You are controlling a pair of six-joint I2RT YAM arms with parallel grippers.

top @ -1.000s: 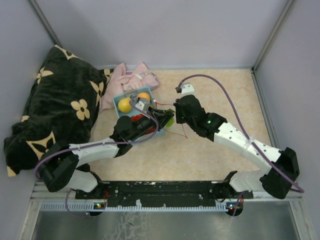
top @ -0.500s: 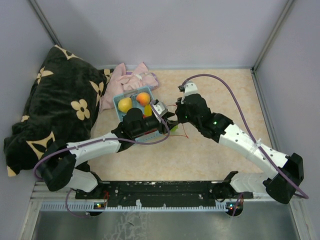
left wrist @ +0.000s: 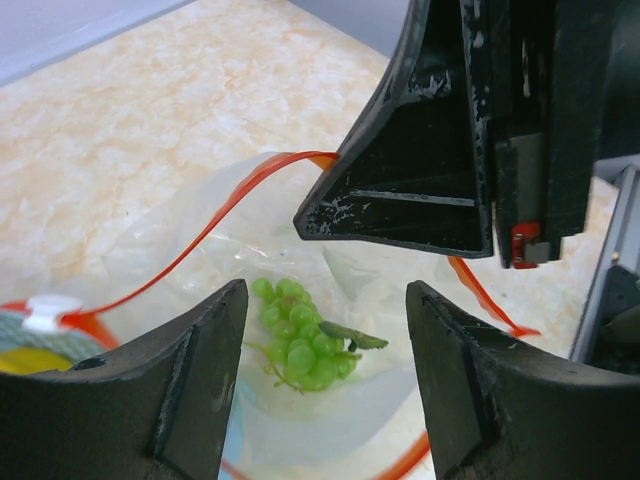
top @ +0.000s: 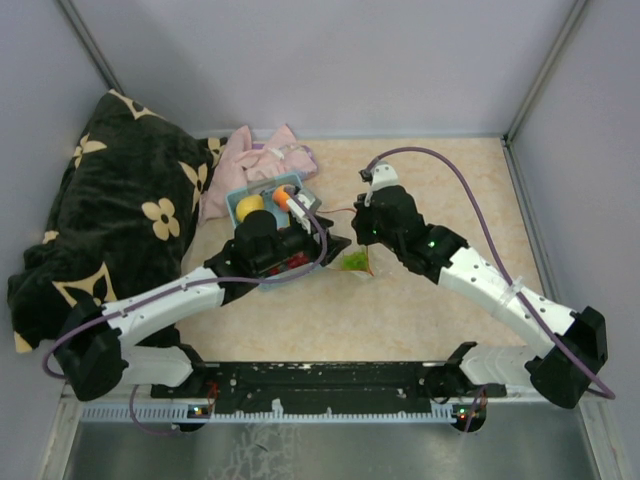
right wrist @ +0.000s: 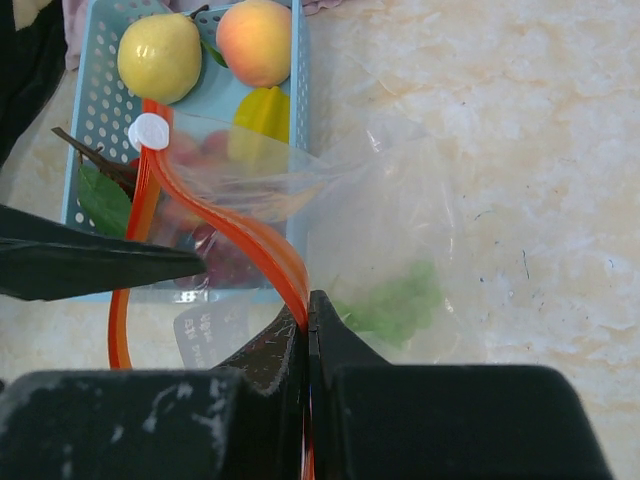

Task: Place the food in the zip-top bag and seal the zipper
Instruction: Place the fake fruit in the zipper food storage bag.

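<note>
Light-blue perforated plastic basket [right wrist: 90, 110]: smooth yellow pear [right wrist: 160, 58], round orange peach [right wrist: 258, 42] | left hand [left wrist: 325, 310]: jaws apart, empty | clear crinkly zip-top bag [right wrist: 400, 230] on beige marbled surface [right wrist: 480, 100], knobbly green grapes [left wrist: 300, 345] inside | right hand [right wrist: 308, 300]: pinches thin red-orange zipper strip [right wrist: 250, 250].

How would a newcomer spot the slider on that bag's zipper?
Find the light-blue plastic basket. A red-orange zipper curves over it, ending beside the yellow pear. The slider is the small white oval there, the only white piece among coloured ones.
</note>
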